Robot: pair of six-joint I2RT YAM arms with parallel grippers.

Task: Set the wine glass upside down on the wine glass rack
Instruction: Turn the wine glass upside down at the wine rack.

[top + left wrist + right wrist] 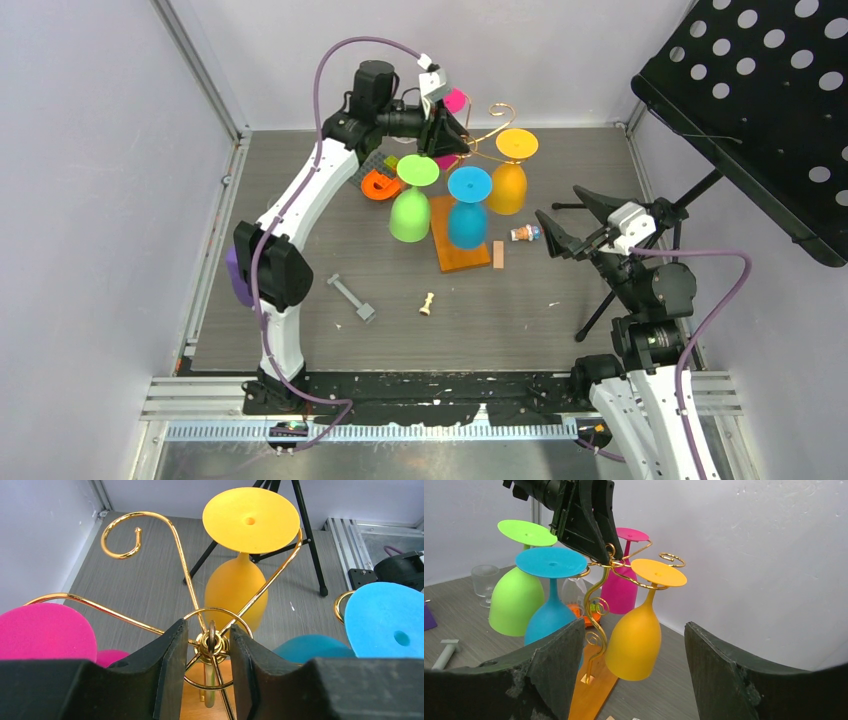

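Wine glass placement appears finished: the wine glass rack (462, 258) stands on the bench (500, 320) with 4 glasses hung bowl-down from its curled arms, namely the green glass (410, 215), the blue glass (468, 220), the yellow glass (508, 188) and the pink glass (620, 587). We cannot tell which of the 4 is the task's own. Each foot rests on top of a wire curl with the stem passing through it, which is why the bowls hang free above the wooden base. The left fingers (170, 670) sit at the rack's top hub, 1 on each side, parted with a narrow gap showing, so we judge that they are not clamping it; this position would suit steadying the rack. The right fingers (554, 670) stand wide apart and hold nothing, near the rack on its right side. In the left wrist view 1 curl shows bare.
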